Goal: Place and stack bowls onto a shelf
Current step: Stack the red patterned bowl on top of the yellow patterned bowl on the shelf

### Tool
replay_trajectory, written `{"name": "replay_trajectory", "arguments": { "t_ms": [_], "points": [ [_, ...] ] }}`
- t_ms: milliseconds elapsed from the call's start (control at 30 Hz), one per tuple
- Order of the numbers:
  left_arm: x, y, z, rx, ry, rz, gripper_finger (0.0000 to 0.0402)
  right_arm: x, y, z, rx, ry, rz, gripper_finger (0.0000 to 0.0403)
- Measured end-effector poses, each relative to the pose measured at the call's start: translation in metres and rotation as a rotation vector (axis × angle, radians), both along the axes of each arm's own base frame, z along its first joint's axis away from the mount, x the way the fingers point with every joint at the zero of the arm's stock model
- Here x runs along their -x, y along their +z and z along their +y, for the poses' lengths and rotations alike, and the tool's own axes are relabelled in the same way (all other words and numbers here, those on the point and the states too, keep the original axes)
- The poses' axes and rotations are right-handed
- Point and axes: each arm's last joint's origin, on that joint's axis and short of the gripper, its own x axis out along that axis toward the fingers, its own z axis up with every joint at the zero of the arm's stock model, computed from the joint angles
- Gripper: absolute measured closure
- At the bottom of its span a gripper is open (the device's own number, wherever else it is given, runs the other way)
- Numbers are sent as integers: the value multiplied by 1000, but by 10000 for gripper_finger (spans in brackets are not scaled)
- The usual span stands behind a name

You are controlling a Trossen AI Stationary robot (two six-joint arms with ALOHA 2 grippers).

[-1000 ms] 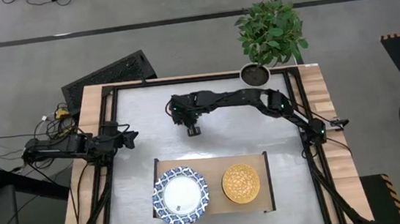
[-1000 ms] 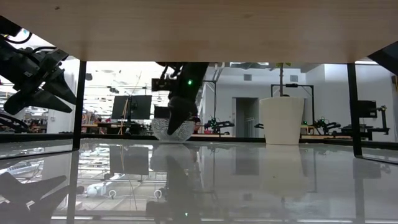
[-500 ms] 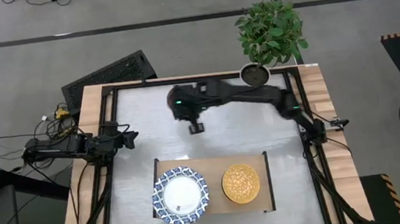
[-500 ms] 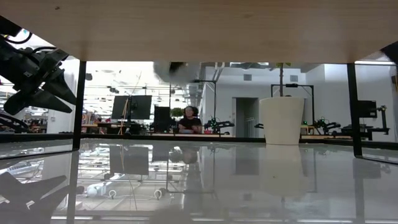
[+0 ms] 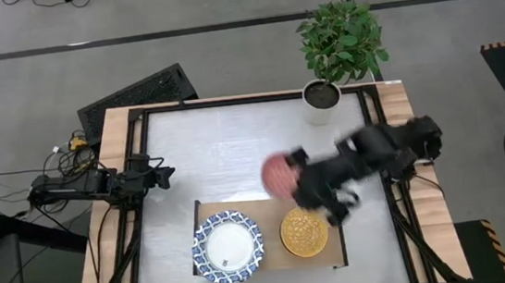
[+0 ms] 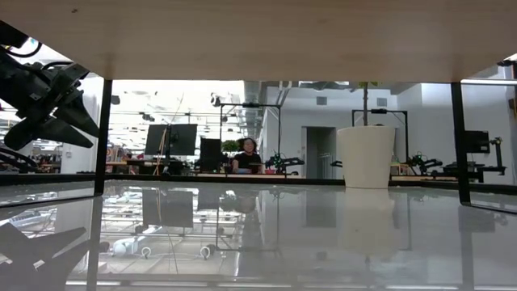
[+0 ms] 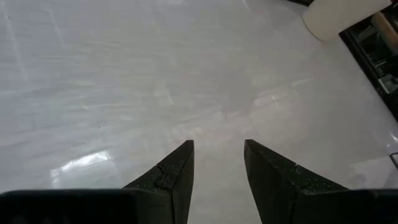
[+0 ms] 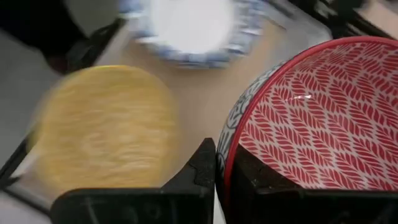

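My right gripper (image 5: pixel 301 181) is shut on a pink-red bowl (image 5: pixel 279 173) and carries it over the table, just beyond the shelf's far edge. The wrist view shows the bowl's red leaf-patterned inside (image 8: pixel 311 118) and pale patterned outside. The shelf (image 5: pixel 269 216) stands on the table's near side. On its board rest a large blue-and-white bowl (image 5: pixel 228 247) and a yellow bowl (image 5: pixel 304 232), both seen below the carried bowl in the right wrist view as yellow bowl (image 8: pixel 102 124) and blue-and-white bowl (image 8: pixel 186 25). My left gripper (image 5: pixel 165 175) waits open at the table's left edge. My right gripper pinches the pink-red bowl's rim (image 8: pixel 227 146), one finger (image 8: pixel 204 165) outside the wall and the other (image 8: pixel 252 177) inside the bowl. The bowl is lifted clear of the table and shelf and is tilted in the hold.
A white plant pot (image 5: pixel 321 96) with a green plant stands at the table's far right; it also shows in the low view as pot (image 6: pixel 366 156). The shelf's right edge (image 5: pixel 335 245) is bare board. Black frame rails (image 5: pixel 140 227) run along the table's sides. A person (image 6: pixel 246 153) sits in the room behind.
My right gripper has lifted the pink-red bowl off the far middle of the table, out of the low view. It then swung it fast toward the near right, to the shelf's far edge beside the yellow bowl. The left arm has kept still.
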Motion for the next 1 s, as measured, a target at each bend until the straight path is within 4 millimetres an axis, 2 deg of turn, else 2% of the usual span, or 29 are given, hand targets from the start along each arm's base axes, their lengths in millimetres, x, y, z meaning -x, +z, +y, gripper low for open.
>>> {"name": "replay_trajectory", "arguments": {
  "t_ms": [167, 300, 367, 633, 1000],
  "points": [
    [0, 0, 0, 1, 2, 3, 273, 23, -5, 54, 56, 155, 12, 364],
    [0, 0, 0, 11, 10, -3, 273, 27, -19, 86, 90, 214, 57, 364],
    [0, 0, 0, 13, 11, -4, 273, 24, -27, 95, 92, 212, 82, 364],
    [0, 0, 0, 27, 21, -13, 273, 15, -48, 104, 73, 174, 212, 364],
    [1, 0, 0, 25, 22, -12, 273, 19, -46, 107, 31, 135, 223, 364]
  ]
}}
